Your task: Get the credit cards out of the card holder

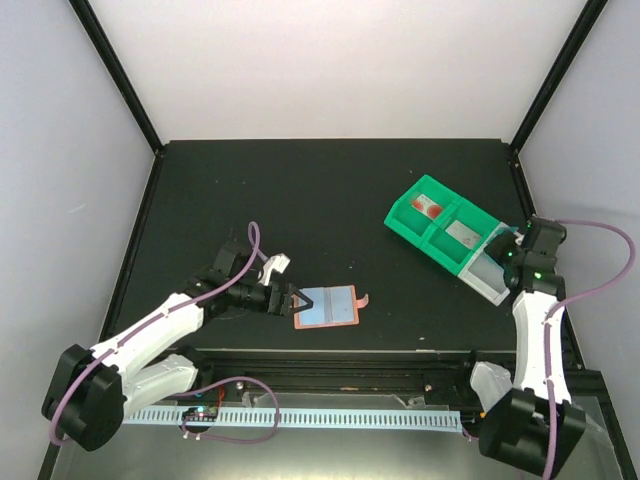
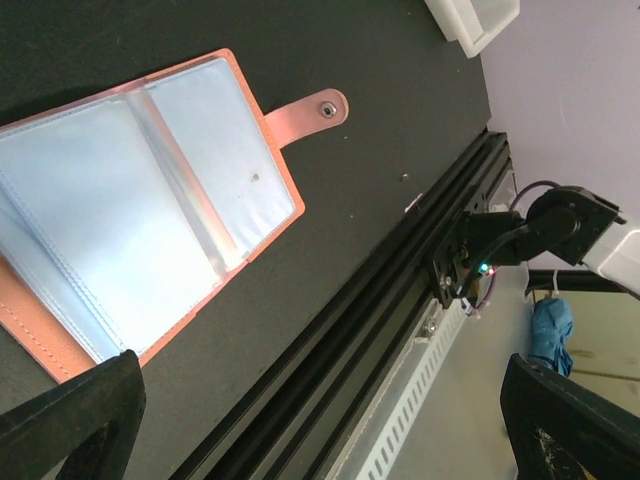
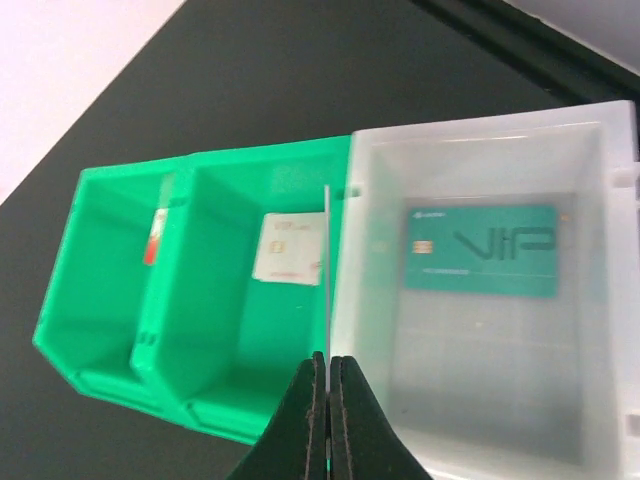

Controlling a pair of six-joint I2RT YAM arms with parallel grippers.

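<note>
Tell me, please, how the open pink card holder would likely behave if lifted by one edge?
Probably floppy: the card holder lies open flat with a soft fold and clear sleeves, so the free half would likely droop. It looks thin and light, so a push should slide it across the table. Its snap tab may flap.

A matte black table [image 1: 330, 200] sits inside a booth. A plain white wall [image 1: 330, 60] closes the back. Pale side walls [image 1: 60, 160] (faintly lilac in this light) meet it at slanting black posts [image 1: 115, 70]. A black rail [image 1: 330, 362] and a white slotted strip [image 1: 340, 416] run along the near edge. The light is soft and even.
</note>
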